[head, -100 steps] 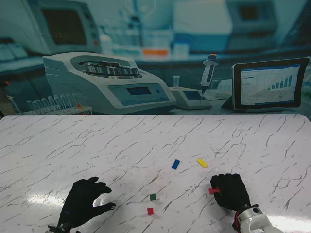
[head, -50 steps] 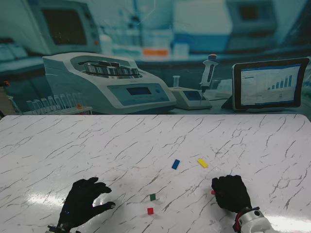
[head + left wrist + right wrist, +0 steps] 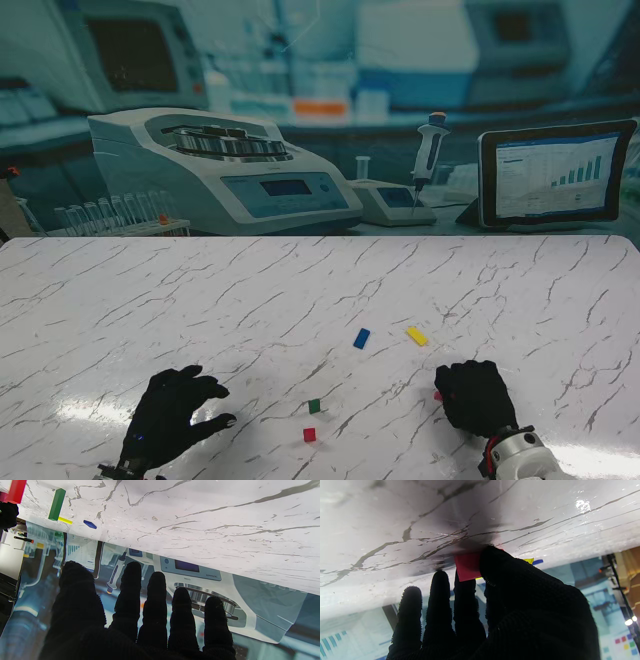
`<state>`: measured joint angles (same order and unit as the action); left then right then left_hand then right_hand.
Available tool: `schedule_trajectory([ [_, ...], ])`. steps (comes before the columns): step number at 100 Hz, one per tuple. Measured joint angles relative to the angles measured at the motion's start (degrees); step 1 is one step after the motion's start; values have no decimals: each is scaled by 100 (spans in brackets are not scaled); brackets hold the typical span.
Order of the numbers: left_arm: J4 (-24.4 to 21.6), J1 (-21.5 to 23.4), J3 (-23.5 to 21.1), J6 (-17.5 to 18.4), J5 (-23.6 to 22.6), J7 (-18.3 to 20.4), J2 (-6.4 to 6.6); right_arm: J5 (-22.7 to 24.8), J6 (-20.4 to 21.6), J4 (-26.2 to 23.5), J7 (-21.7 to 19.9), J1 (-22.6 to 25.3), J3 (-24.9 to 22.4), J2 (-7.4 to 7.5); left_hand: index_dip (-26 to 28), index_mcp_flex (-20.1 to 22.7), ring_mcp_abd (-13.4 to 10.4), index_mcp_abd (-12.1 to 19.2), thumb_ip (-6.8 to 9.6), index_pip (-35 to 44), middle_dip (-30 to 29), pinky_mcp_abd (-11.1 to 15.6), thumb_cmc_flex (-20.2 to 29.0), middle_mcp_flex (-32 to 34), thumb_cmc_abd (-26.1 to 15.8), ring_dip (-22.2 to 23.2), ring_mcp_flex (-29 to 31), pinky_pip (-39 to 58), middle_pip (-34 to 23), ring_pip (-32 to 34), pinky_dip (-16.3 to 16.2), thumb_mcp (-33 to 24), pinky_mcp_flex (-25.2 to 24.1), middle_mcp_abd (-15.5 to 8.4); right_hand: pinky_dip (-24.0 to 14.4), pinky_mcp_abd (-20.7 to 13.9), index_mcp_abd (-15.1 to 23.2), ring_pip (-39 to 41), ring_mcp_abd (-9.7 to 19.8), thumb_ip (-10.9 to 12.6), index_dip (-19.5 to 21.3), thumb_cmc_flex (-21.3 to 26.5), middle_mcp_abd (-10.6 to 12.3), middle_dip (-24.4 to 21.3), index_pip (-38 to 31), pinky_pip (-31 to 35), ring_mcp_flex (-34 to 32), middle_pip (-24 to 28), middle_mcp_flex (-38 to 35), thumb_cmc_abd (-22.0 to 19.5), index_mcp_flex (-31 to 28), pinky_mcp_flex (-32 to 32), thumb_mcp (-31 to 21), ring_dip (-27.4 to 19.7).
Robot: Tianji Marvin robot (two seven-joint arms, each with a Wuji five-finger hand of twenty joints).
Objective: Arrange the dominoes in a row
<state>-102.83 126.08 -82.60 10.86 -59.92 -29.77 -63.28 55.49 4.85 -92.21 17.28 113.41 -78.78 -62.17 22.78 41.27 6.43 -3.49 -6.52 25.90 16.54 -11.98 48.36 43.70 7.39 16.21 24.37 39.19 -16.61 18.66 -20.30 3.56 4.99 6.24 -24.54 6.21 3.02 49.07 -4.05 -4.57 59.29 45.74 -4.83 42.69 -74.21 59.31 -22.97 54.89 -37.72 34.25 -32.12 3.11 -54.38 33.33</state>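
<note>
On the white marble table [image 3: 300, 290] a green domino [image 3: 314, 406] and a red domino [image 3: 309, 434] stand upright near the middle front. A blue domino [image 3: 361, 338] and a yellow domino [image 3: 417, 336] lie flat farther from me. My right hand [image 3: 474, 396] is shut on another red domino [image 3: 468, 566], pinched between thumb and fingers and touching the table; only a sliver of it [image 3: 437, 396] shows in the stand view. My left hand [image 3: 172, 412] hovers open at the front left, fingers [image 3: 155, 600] spread, holding nothing. The green domino [image 3: 57, 504] and blue domino [image 3: 90, 524] show in its wrist view.
A printed lab backdrop [image 3: 320, 110] stands along the table's far edge. The yellow domino [image 3: 528, 560] and blue domino [image 3: 538, 561] peek out beyond my right thumb in the right wrist view.
My right hand has closed slightly on the red domino, which now shows less past the fingers. The left hand and the other dominoes have not moved.
</note>
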Motion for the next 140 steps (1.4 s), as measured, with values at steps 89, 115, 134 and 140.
schedule_trajectory([
  [89, 6, -3, -5, -1, 20, 24, -1, -18, 158, -276, -527, 100, -190, 37, 0, 1, 0, 0, 0, 70, 32, -5, 0, 3, -1, 0, 121, 33, -10, 0, -2, 0, 1, -1, 1, 0, 2, -128, -47, 0, -518, 0, -162, -211, 933, -7, 48, -500, 29, 14, 177, -88, 89, -123],
  [115, 6, 0, -11, -6, 46, 41, -3, 75, 160, -290, -495, 118, -207, 39, 0, 1, 0, 0, 0, 74, 32, -5, 0, 3, -1, 1, 121, 35, -12, 0, -2, 0, 1, -2, 2, 0, 6, -264, -164, 0, -577, 0, -215, -291, 1098, -86, -52, -655, 16, 14, 171, -123, 149, -124],
  [134, 3, 5, -22, -12, 68, 83, -4, 153, 160, -341, -454, 163, -261, 39, 0, 1, 0, 0, 0, 81, 32, -5, 0, 4, -1, 1, 121, 35, -13, 0, -2, 0, 1, -2, 10, 0, -7, -429, -171, 0, -680, 0, -262, -451, 1353, -152, -52, -860, 188, 14, 227, -180, 164, -128],
  [140, 1, 7, -27, -16, 76, 90, -5, 173, 166, -376, -454, 187, -292, 38, 0, 1, 0, 0, 0, 81, 33, -5, 0, 4, -1, 1, 122, 35, -14, 0, -3, 0, 1, -2, 10, 0, -7, -495, -178, 0, -680, -2, -274, -509, 1429, -210, 28, -945, 229, 14, 228, -192, 211, -135],
])
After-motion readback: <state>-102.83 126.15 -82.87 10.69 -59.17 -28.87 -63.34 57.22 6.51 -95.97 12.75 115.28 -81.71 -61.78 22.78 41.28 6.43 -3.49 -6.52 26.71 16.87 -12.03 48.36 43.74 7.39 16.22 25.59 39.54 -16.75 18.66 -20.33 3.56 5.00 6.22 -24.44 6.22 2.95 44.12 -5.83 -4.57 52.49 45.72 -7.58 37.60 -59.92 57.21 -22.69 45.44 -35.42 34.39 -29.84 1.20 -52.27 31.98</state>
